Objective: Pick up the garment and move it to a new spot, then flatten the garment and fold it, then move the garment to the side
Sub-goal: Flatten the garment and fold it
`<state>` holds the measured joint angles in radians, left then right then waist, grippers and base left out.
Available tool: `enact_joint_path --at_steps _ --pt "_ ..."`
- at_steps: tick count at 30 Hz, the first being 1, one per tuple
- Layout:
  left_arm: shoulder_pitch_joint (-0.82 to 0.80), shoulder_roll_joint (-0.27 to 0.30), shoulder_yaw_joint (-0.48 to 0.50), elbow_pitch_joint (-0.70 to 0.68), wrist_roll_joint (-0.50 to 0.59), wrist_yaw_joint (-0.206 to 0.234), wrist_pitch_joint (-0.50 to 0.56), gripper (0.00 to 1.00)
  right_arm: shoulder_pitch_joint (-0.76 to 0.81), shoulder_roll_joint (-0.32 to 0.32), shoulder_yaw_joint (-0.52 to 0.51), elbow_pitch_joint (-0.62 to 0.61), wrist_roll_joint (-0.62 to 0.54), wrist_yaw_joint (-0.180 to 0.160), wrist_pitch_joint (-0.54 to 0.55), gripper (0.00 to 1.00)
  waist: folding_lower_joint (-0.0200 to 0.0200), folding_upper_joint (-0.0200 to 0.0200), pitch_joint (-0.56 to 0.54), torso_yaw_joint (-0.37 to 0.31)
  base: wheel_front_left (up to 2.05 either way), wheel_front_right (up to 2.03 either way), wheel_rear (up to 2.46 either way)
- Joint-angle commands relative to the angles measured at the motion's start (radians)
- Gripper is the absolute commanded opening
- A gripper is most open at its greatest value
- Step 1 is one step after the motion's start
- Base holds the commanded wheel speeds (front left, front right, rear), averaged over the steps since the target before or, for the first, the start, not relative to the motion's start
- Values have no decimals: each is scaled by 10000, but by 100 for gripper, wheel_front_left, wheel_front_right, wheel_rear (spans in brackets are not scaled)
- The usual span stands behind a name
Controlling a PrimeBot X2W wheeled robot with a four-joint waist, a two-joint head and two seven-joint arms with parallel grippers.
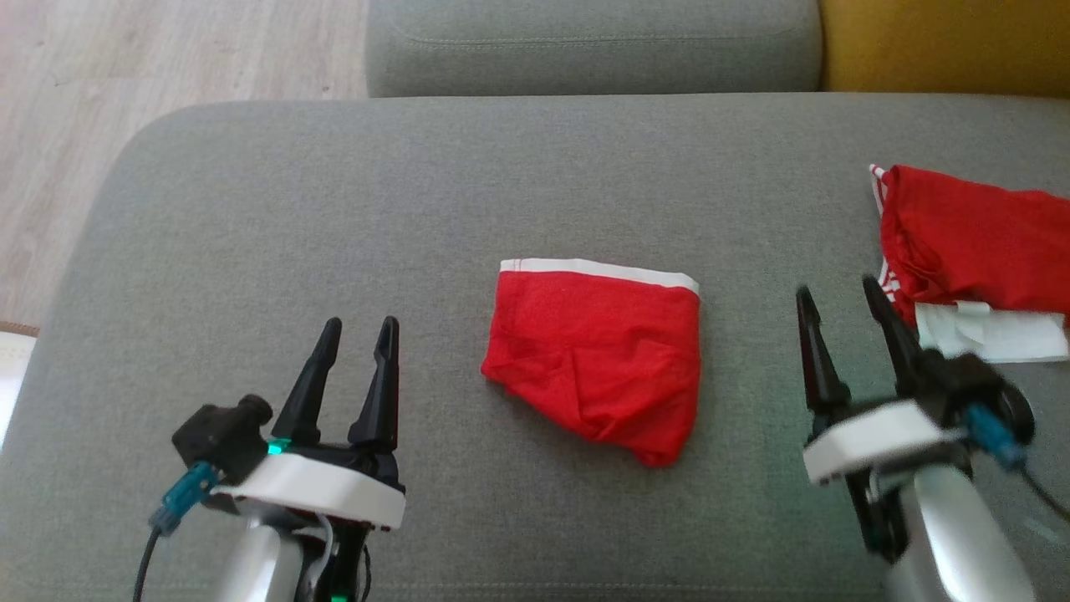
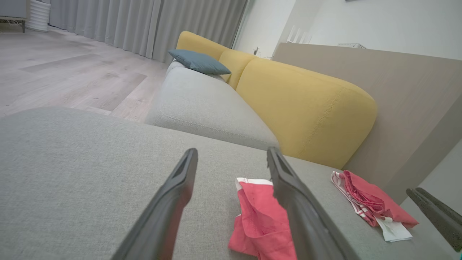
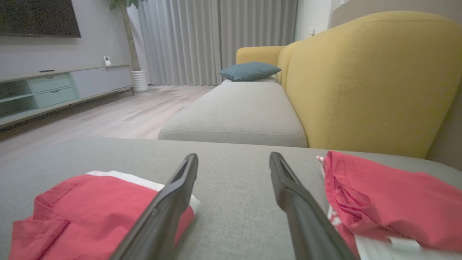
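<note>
text: none legible | labels: none | brands: none | numbers: none | signs: none

Garment (image 1: 593, 359): plain bright red, white waistband along the upper edge.
Second garment (image 1: 974, 234), right of frame: red, red-and-white striped trim, white label.
Sofa seat (image 1: 334, 209): grey weave.
Backrest (image 1: 945, 42): mustard yellow.
Floor (image 1: 167, 50): pale wood grain.
Pillow (image 2: 198, 61): slate blue.
Left gripper (image 1: 361, 322): black, white collar, teal plug.
Right gripper (image 1: 838, 287): the same colours.

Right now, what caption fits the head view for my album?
Folded red briefs on a grey sofa cushion, between the open left gripper and open right gripper.
</note>
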<state>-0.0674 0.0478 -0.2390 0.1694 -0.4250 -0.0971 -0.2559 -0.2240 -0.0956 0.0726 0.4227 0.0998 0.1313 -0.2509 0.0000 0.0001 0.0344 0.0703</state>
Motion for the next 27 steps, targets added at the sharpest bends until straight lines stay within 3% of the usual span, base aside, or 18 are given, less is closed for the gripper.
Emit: enact_joint_path --at_steps 1,6,14,15,16,22,27 --pt "-501 24 438 -405 75 -16 -59 100 -88 167 40 -622 -289 -6 -107 100 0 -1 22 -53 0 0 0" --pt "-429 24 435 -501 107 -54 -59 100 870 415 -273 -1390 -664 -6 -13 100 0 -1 47 -172 0 0 0" --pt "-341 24 301 -436 161 -110 -59 100 1181 450 -271 -1725 -327 -6 85 100 0 -1 38 -28 0 0 0" --pt "-358 24 274 -425 168 -115 -59 100 1164 451 -217 -1743 -340 -6 109 60 0 -1 65 45 0 0 0" --pt "-378 24 239 -415 168 -121 -59 100 1136 451 -133 -1774 -391 -6 116 0 0 -1 105 137 0 0 0" --pt "-438 24 -10 -321 128 -134 -59 100 865 452 641 -1674 -719 -6 246 0 0 -1 334 732 0 0 0" --pt "-492 24 -226 -190 75 -132 -59 100 352 266 1835 -841 -1108 -6 472 0 0 -1 569 1452 0 0 0"
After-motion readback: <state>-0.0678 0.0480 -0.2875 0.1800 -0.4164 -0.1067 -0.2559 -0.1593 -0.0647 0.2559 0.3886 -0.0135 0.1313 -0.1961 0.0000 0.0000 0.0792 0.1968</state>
